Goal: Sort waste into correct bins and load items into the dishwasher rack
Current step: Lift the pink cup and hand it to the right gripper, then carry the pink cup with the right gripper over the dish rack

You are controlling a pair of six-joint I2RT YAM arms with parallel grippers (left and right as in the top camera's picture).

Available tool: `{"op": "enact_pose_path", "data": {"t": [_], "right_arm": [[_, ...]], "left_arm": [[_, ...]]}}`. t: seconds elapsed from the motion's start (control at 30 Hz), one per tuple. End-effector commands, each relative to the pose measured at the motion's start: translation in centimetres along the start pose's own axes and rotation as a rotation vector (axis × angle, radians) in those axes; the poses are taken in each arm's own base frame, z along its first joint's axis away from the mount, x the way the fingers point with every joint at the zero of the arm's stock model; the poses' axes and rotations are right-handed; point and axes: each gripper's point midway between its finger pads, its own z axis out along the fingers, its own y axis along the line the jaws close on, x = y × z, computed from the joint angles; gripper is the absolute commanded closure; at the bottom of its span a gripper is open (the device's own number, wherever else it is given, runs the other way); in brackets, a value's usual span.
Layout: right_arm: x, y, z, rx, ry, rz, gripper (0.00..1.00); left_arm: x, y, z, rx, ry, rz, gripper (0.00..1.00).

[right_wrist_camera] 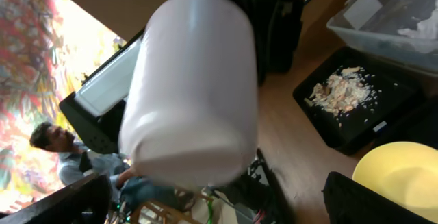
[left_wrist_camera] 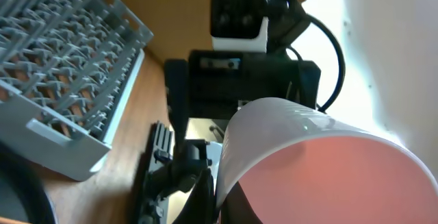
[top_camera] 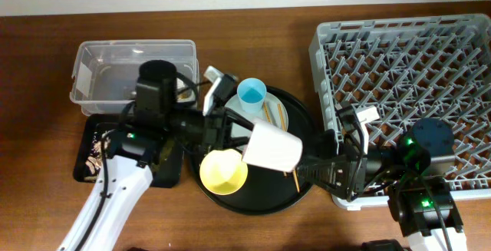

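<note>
— What takes up the most room?
— The large square grey plastic dishwasher rack [top_camera: 399, 67] with its lattice of pegs, on the right side of the table. No dishes show in it.

— And next in size?
— The large round black tray [top_camera: 291, 197] in the middle. Left of it are the clear rectangular plastic tub [top_camera: 134, 55] at the back and the shallow black rectangular tray [top_camera: 86, 140] in front of it. The right wrist view shows a crumpled white paper napkin [right_wrist_camera: 419, 29] in the tub.

— Where are the arms?
— Both reach over the round tray. The left gripper [top_camera: 239, 130] is clamped on the rim of the small pink cup [top_camera: 272, 148], white outside and pink inside, holding it tipped on its side above the tray. The right gripper [top_camera: 311, 166] faces the cup's base with its jaws wide apart; two dark fingers show low in its own camera. I cannot tell whether it touches the cup.

— What else is on the round tray?
— The yellow bowl [top_camera: 222, 172] at the front, just beside the lifted cup. The small light-blue cup [top_camera: 252, 94] stands upright at the back, with the pair of thin wooden chopsticks [top_camera: 270, 111] next to it.

— The smallest thing?
— Beige-brown shredded food scraps [right_wrist_camera: 342, 90], lying in the black rectangular tray.
</note>
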Motion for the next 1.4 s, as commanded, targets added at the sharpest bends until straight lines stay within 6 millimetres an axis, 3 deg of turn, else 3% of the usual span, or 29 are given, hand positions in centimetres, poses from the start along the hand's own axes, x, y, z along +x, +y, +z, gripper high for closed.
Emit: {"op": "enact_pose_path", "data": {"t": [0.0,0.2,0.5,0.53,0.77,0.87,1.07,1.17,1.37], "right_arm": [[-0.9,-0.2,-0.1,0.036,-0.035,-0.018,0.04],[-0.5,0.1,0.6,0.024,-0.017,0.006,0.07],[-0.9,2.1,3.1,-0.016,-0.022,-0.141,0.28],[-1.1,2.4,3.1,-0.022,-0.028,-0.165,0.32],[-1.4,2.3,3.1,-0.011,-0.044,-0.174,0.35],[-1.7,2.0,3.1,0.004,-0.062,-0.188,0.42],[-2.2,1.6,3.1,0.027,-0.083,-0.210,0.51],[-2.2,1.6,3.1,0.027,-0.083,-0.211,0.52],[-2.2,1.6,3.1,0.027,-0.083,-0.211,0.54]], "left_arm": [[-0.1,-0.6,1.0,-0.003,0.013,0.070,1.00],[0.1,-0.5,2.0,-0.017,0.021,0.089,1.00],[0.2,-0.4,2.1,-0.024,0.021,0.080,1.00],[0.2,-0.5,2.1,-0.018,0.024,0.080,1.00],[0.2,-0.5,2.1,-0.019,0.025,0.076,1.00],[0.5,-0.3,2.1,-0.025,0.028,0.050,1.00],[0.8,0.1,2.1,-0.041,0.031,0.013,0.92],[0.6,1.0,2.1,-0.088,0.014,0.003,0.80],[1.1,5.2,1.2,-0.322,-0.031,-0.117,0.78]]}}
